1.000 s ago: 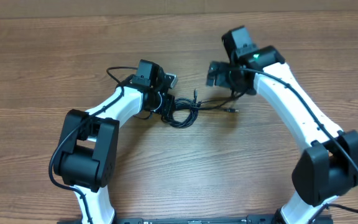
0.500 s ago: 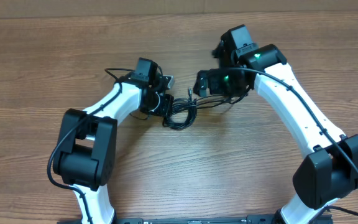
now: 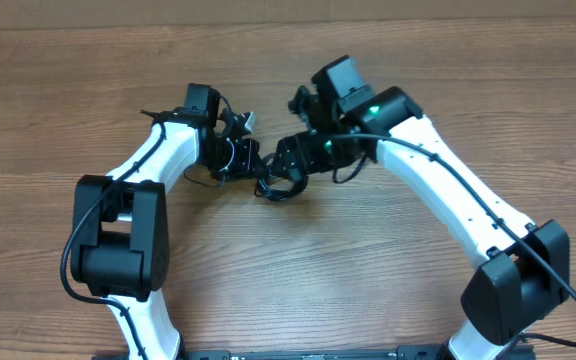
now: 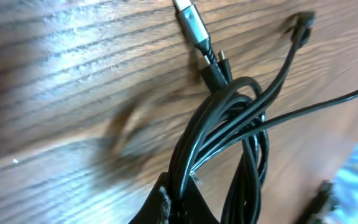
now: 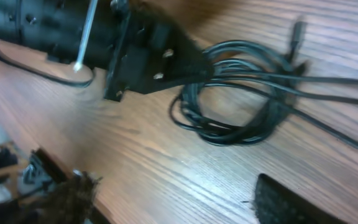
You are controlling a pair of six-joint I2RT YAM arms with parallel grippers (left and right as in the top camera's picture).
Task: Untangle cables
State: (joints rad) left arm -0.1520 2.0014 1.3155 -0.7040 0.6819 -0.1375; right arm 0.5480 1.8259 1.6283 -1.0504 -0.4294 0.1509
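**Desk:** Where do you stand?

**Operator:** I have the left pincer (image 4: pixel 176 200) clamped on the thin black flexible cables (image 4: pixel 229 118). Several strands run side by side straight into its fingers. The rest of the coil lies on the brown wood-grain table (image 3: pixel 268 290) just ahead of its tips. My right pincer (image 5: pixel 173 190) is spread wide and grips nothing, and the loop sits just beyond its fingertips.

**Desk:** What worries you from here?

**Operator:** Mostly that bunched grip. If I pull with the left, I judge the whole bundle will drag along as one lump, and the crossings could cinch tighter instead of opening. The right has the same problem. The strands in front of it overlap closely, so if it closes there it may catch two or three when I want one.

**Desk:** And the ends?

**Operator:** A slim silver metal plug (image 4: pixel 191 18) lies past the left pincer's tips, with a smaller dark plug beside it, close against the coil. If I draw either one back through a loop, it could hook on a strand and lock the tangle.

**Desk:** Anything else?

**Operator:** The two pincers are very near each other over the coil. In the right wrist view the left pincer fills the space just beyond and to one side of the loop. A careless reach could knock it and jolt the cables loose. That view is also smeared, so I don't trust my aim on a single strand.
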